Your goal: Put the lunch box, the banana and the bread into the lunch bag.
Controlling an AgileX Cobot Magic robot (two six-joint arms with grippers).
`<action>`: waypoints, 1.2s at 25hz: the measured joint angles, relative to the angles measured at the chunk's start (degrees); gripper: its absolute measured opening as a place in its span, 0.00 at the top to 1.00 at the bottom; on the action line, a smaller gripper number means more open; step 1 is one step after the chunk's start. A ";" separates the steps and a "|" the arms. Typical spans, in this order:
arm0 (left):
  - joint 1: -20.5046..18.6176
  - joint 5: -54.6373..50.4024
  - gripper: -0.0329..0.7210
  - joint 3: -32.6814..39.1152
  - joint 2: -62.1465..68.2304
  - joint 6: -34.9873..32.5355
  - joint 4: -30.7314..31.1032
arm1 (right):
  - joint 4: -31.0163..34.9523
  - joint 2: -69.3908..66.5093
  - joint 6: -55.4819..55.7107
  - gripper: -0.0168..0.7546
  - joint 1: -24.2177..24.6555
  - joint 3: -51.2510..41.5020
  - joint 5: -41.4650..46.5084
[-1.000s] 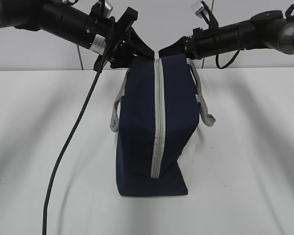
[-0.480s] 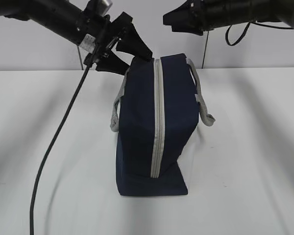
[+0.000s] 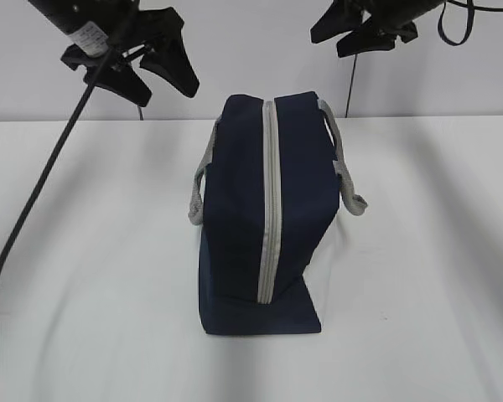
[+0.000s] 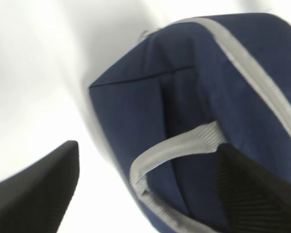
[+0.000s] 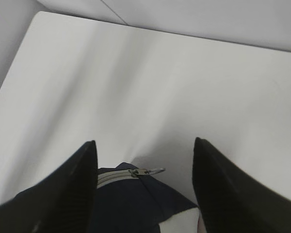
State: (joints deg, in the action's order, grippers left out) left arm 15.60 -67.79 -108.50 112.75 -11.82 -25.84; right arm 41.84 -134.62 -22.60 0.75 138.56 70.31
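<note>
The navy lunch bag (image 3: 264,222) stands on the white table with its grey zipper (image 3: 270,209) closed along the top. Grey handles hang on each side. My left gripper (image 3: 155,77) is open and empty, raised at the upper left, apart from the bag. My right gripper (image 3: 352,32) is open and empty, high at the upper right. The left wrist view shows the bag (image 4: 203,116) and one handle (image 4: 174,150) between the fingers. The right wrist view shows the bag's end (image 5: 136,199) with the zipper ring pull (image 5: 150,171). The lunch box, banana and bread are out of view.
The white table (image 3: 84,251) spreads around the bag. A black cable (image 3: 42,193) hangs from the left arm down to the lower left. A pale wall is behind the table.
Both grippers have lifted off the top of the bag. The left moved up and to the left, the right up and to the right. The bag has not moved.
</note>
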 joint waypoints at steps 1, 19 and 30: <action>-0.05 -0.43 0.21 0.00 -0.66 1.07 1.21 | -1.55 0.97 2.36 0.38 -0.32 -0.65 0.11; 0.27 -3.45 0.21 12.30 -18.52 12.20 22.27 | -24.84 32.47 17.33 0.38 -5.56 -40.84 0.70; 0.33 -1.83 0.21 34.66 -39.16 14.44 24.56 | -30.75 64.33 17.33 0.38 -5.56 -70.67 -8.16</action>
State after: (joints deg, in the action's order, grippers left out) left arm 15.94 -69.61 -73.85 73.59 2.62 -1.28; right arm 11.10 -70.29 -5.27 -4.81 67.89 62.15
